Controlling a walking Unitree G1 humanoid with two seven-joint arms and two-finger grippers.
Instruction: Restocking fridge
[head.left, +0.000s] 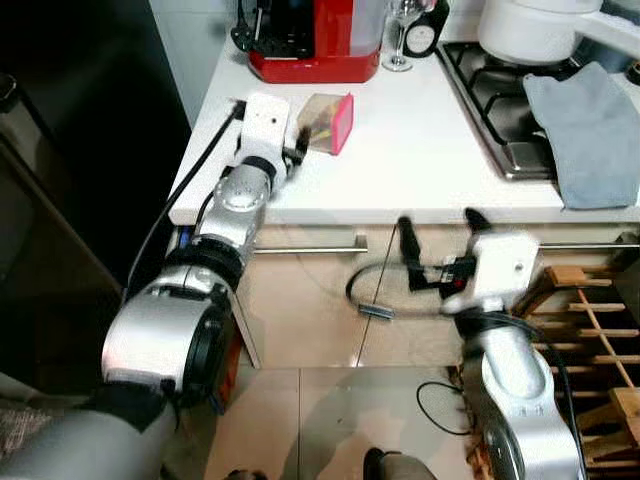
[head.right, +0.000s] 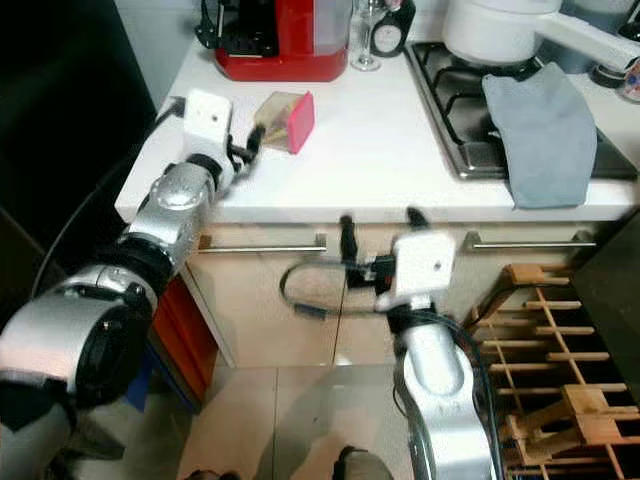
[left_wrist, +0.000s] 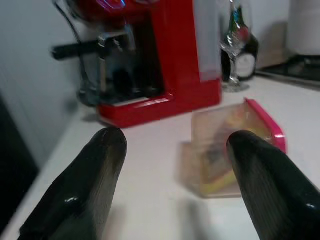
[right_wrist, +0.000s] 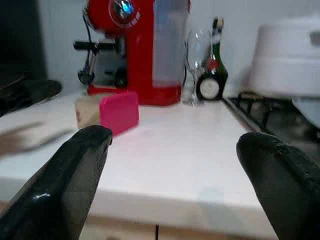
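On the white counter (head.left: 420, 150) a pink-lidded container (head.left: 328, 122) lies tipped, lid facing right, both grippers' jaws apart.

No readable text; bottle (right_wrist: 212, 75) label too blurred.

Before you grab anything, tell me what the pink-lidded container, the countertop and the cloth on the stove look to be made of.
Container: looks like clear plastic with an opaque pink lid; contents show through the walls. Countertop: smooth white surface with a slight sheen, possibly laminate or stone; cannot tell which. Cloth: soft grey-blue fabric, matte, draped in folds over the stove edge.
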